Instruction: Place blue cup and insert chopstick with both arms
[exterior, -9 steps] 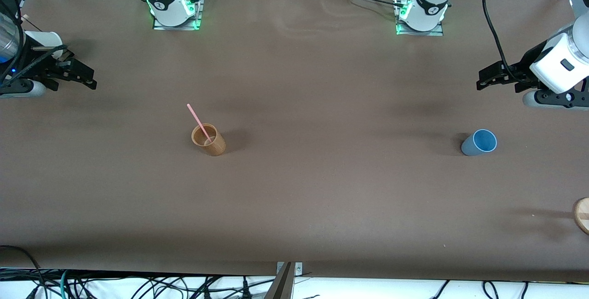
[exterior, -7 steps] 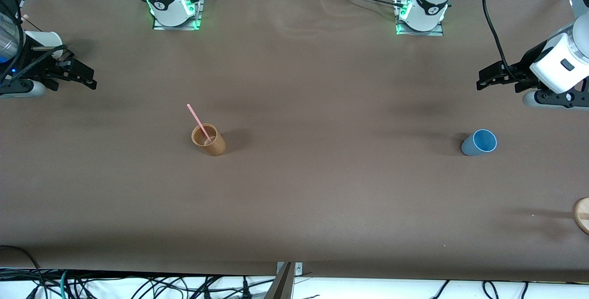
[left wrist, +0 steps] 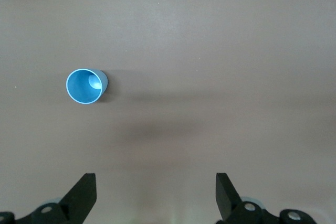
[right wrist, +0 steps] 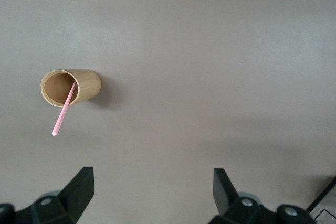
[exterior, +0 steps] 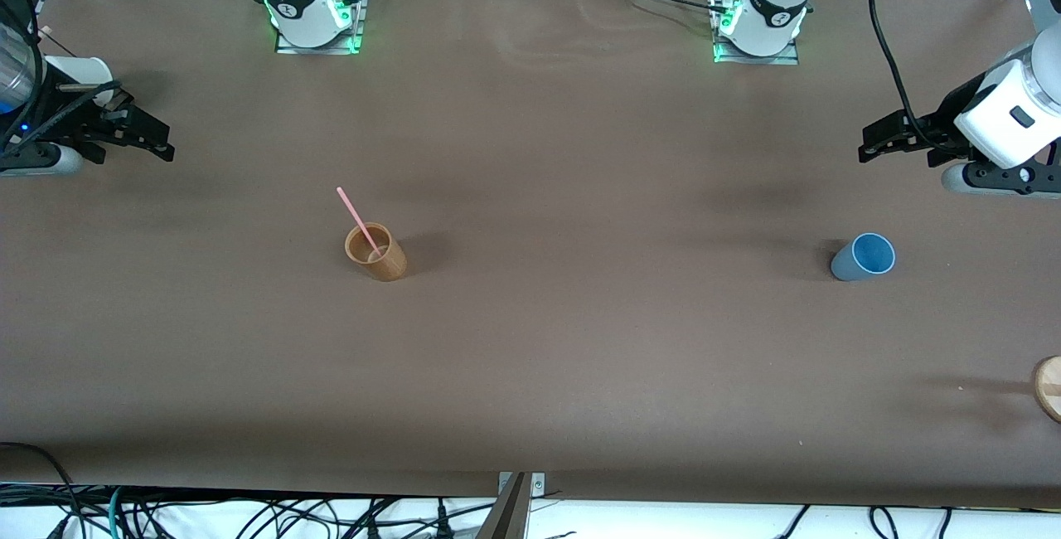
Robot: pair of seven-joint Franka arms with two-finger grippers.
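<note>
Front view shows the blue cup [exterior: 863,257] standing upright on the brown table [exterior: 580,340] toward the left arm's end, with nothing in it. Well apart from it, toward the right arm's end, a tan cup [exterior: 375,251] stands upright with the pink chopstick [exterior: 358,221] leaning inside it, its upper part sticking out past the rim. The left gripper [exterior: 880,141] hangs over the table at the left arm's end, its fingers spread wide and holding nothing; in the left wrist view the blue cup [left wrist: 86,86] sits apart from those fingers [left wrist: 84,195]. The right gripper [exterior: 147,141] hangs over the right arm's end, likewise spread wide and empty, and the right wrist view shows the tan cup [right wrist: 70,87] and chopstick [right wrist: 64,109] clear of it.
</note>
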